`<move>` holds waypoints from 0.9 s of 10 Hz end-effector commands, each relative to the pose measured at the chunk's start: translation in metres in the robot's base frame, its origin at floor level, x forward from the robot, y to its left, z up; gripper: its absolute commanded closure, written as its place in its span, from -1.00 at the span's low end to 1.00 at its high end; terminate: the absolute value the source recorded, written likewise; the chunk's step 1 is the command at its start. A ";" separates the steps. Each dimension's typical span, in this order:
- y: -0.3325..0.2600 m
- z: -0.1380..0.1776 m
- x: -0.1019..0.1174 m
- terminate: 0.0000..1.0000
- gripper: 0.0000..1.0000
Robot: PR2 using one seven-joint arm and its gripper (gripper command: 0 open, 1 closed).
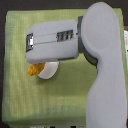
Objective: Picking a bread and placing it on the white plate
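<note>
The arm's big grey forearm and wrist housing cover the middle of the exterior view. Below the housing's left end a golden-orange piece of the bread (33,69) pokes out, bumpy and partly hidden. Right beside it shows a curved slice of the white plate (48,71), the bread lying at the plate's left rim. The gripper's fingers are hidden under the housing, so whether they hold the bread does not show.
A green cloth (30,105) covers the table. The grey upper arm (105,75) runs down the exterior view's right side. Dark floor shows along the left and bottom edges beyond the cloth.
</note>
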 end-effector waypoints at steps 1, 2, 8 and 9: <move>-0.004 -0.006 0.014 -1.00 -1.00; -0.002 -0.008 0.013 -1.00 -1.00; -0.004 -0.011 0.019 -1.00 -1.00; -0.005 -0.010 0.020 -1.00 -1.00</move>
